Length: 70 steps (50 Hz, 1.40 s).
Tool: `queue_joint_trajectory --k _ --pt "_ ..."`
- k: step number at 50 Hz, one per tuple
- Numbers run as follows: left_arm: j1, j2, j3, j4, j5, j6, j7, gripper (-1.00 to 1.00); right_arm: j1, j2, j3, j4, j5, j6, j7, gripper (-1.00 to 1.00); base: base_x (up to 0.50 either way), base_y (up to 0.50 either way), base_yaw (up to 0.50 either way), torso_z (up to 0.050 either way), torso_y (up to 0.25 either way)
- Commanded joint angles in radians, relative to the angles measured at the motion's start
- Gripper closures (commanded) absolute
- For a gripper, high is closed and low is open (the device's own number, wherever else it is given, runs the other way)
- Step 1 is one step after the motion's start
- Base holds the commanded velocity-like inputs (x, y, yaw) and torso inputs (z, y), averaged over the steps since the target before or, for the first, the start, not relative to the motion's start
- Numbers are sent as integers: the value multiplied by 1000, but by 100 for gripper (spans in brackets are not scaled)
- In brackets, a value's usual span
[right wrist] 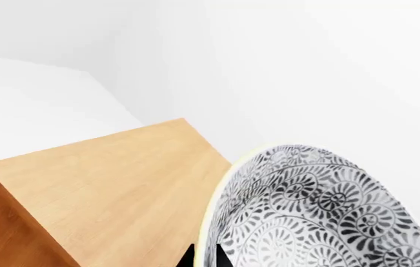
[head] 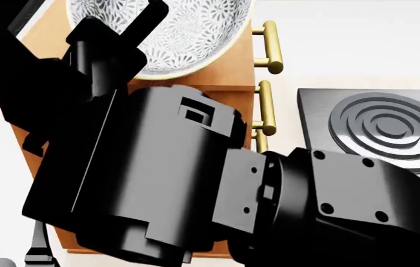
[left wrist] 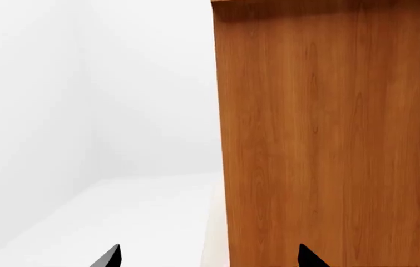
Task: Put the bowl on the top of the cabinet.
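Observation:
The bowl, white with a fine grey leaf pattern, is over the flat top of the orange-brown cabinet. In the right wrist view my right gripper is shut on the rim of the bowl, one fingertip on each side of it. The bowl is tilted above the cabinet top; I cannot tell whether it touches. My left gripper is open and empty, low beside the cabinet's side wall. My right arm hides most of the cabinet front in the head view.
Brass bar handles stick out of the cabinet's right side. A grey square hob with raised rings lies to the right of the cabinet. White walls and floor lie beyond the cabinet.

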Motion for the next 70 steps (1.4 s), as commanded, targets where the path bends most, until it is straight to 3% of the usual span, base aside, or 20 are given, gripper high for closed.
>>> queue_joint_trajectory --k 1,5,6,30,50,70 --pt "1 -1 -2 -6 -4 6 0 -100 -9 -3 -10 0 1 -13 -5 100 0 0 0 0 0" --pt "5 -4 -4 0 -6 7 -2 -100 -10 3 -2 6 5 -17 2 100 0 0 0 0 0" --pt "4 -3 -3 -5 -4 9 -2 -100 -9 4 -3 4 6 -17 0 -100 0 0 0 0 0" --pt "-2 -2 6 3 -6 0 -7 -100 47 120 64 -59 56 -8 1 -100 0 0 0 0 0" --pt "-10 5 22 -6 1 -2 -9 -100 154 249 206 -248 272 65 122 -100 0 0 0 0 0" --pt "-15 1 29 8 6 -15 -18 -100 340 477 358 -371 444 124 225 -100 0 0 0 0 0"
